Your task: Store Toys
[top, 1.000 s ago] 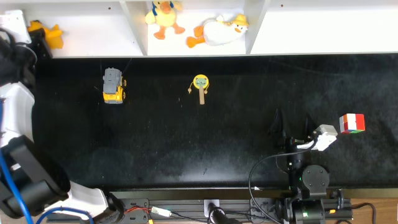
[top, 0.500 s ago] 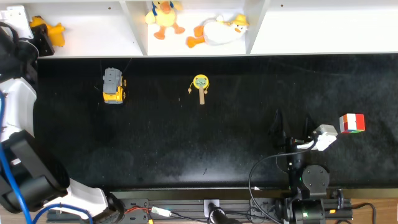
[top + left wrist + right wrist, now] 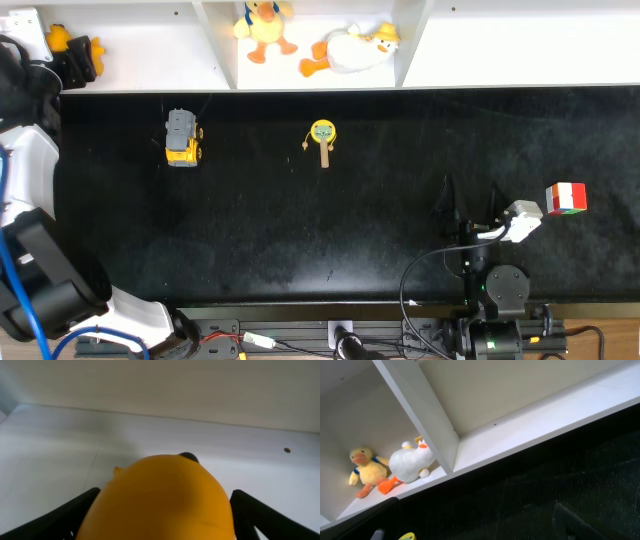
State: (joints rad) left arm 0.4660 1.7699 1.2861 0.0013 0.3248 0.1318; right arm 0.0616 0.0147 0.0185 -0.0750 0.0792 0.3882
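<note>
Surface (image 3: 300, 230): black, matt and wide, closed at the far edge by a white shelf (image 3: 500, 45) with upright walls and open compartments.
Room: little to see beyond the pale back wall of the shelf; some cables (image 3: 430, 275) along the near edge of the surface.
Left tool (image 3: 165, 492): closed on the orange toy (image 3: 160, 515), one finger at each side of the round body, inside the leftmost compartment of the shelf.
Reason for the hold: probably to bring the toy deep enough before release, so as not to roll back over the shelf edge.
Orange toy: in the grasp, not yet set down; touching the shelf floor or not, impossible to tell.
Right tool (image 3: 470, 198): fingers wide apart, holding nothing, low over the surface close to its own base and turned toward the shelf.
Already stored: yellow duck (image 3: 264, 28) and white duck (image 3: 350, 48), side by side in the middle compartment, the white one near the dividing wall.
Left on the surface: yellow truck (image 3: 182, 137) and small rattle (image 3: 323, 140), both near the shelf and well apart; coloured cube (image 3: 566, 197) just beside the right tool.
Likely split: cube for the right arm, truck for the left, judged from nearness only.
</note>
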